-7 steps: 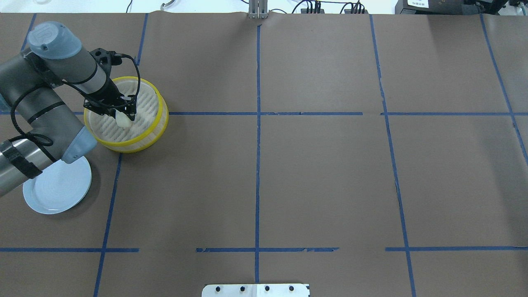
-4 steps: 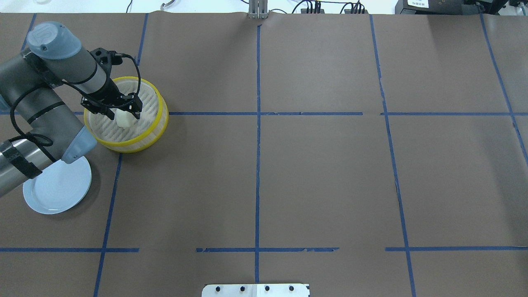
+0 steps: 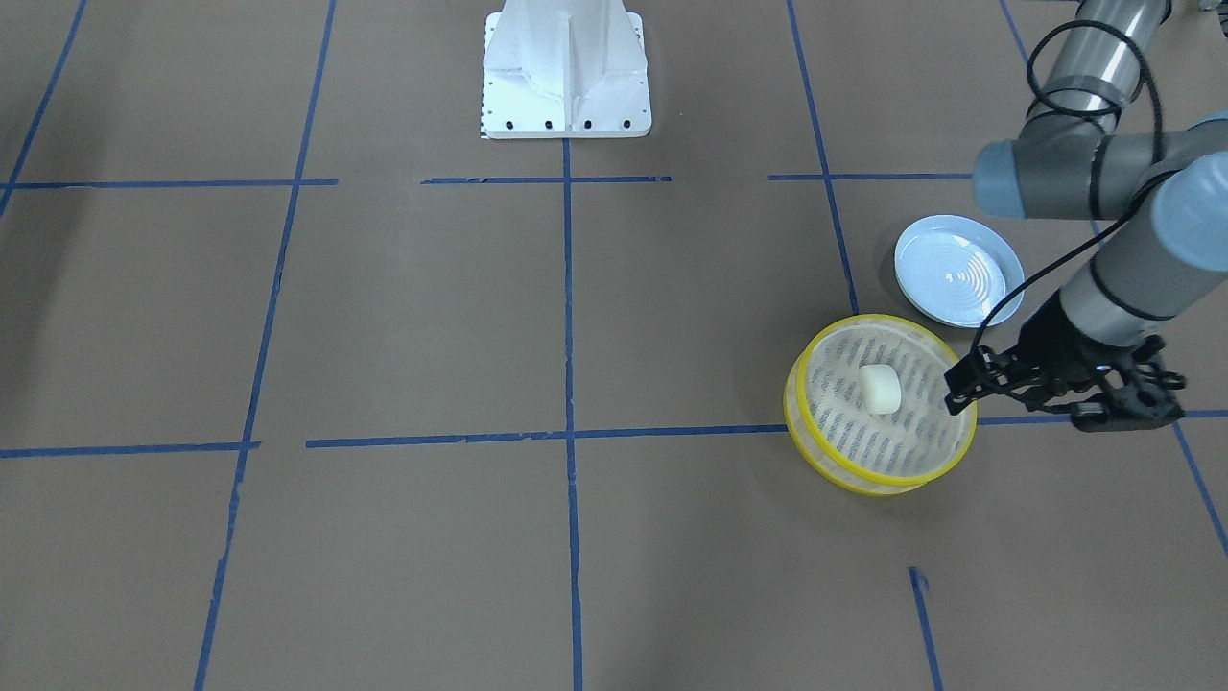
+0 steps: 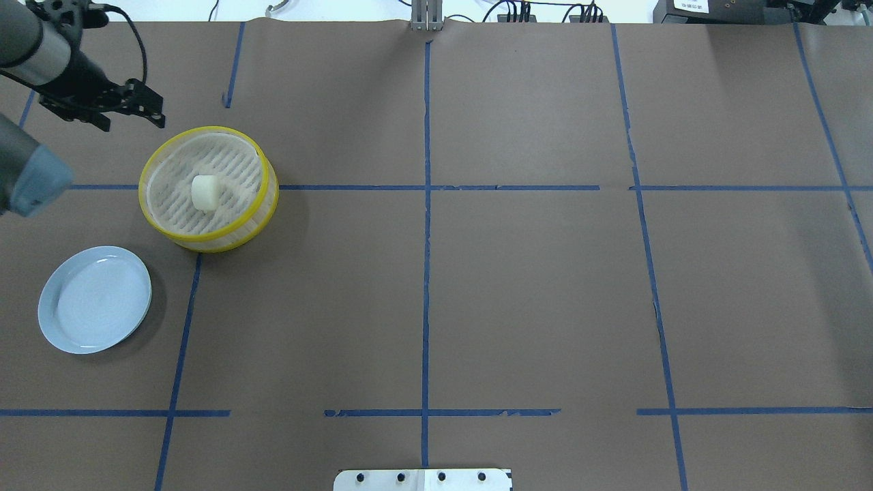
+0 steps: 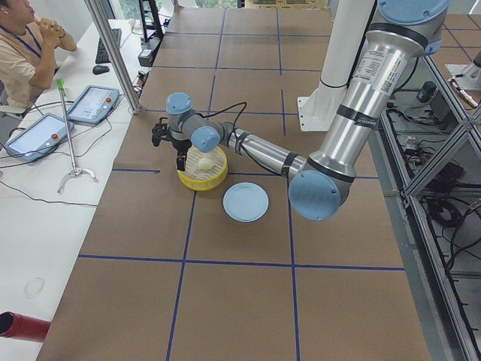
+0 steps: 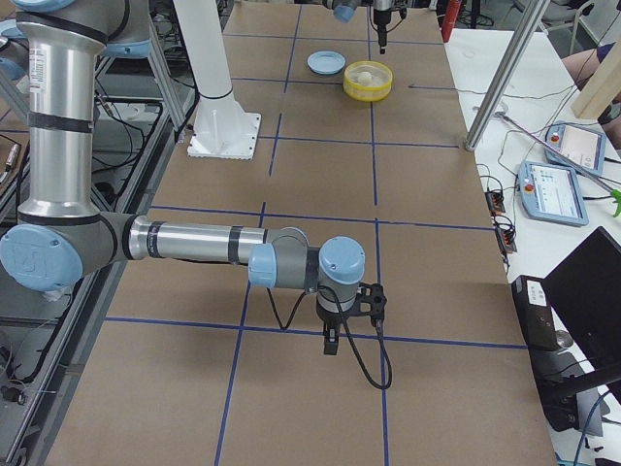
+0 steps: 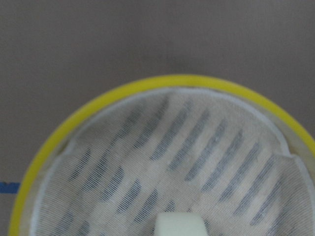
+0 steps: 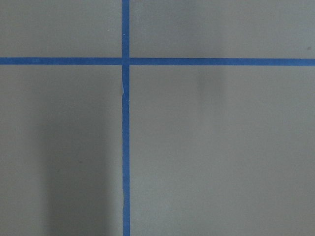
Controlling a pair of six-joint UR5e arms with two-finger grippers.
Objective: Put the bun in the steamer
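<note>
The cream-white bun (image 4: 204,192) lies free on the slotted floor of the yellow-rimmed steamer (image 4: 267,198). It also shows in the front view (image 3: 880,388), inside the steamer (image 3: 868,477). My left gripper (image 4: 129,119) is open and empty. It hangs above the table beyond the steamer's far-left side, apart from it (image 3: 1046,408). The left wrist view looks down on the steamer rim (image 7: 147,86) and the bun's top edge (image 7: 179,225). My right gripper (image 6: 335,340) shows only in the exterior right view, far from the steamer. It is open.
A pale blue ridged plate (image 4: 95,300) lies empty on the brown paper, near side of the steamer, also in the front view (image 3: 955,269). The robot's white base (image 3: 566,72) stands at the table's near edge. Blue tape lines (image 8: 125,147) cross the paper.
My left gripper opened off the bun, then rose and pulled back to the far left of the steamer. The bun stayed on the steamer floor. The plate is now uncovered.
</note>
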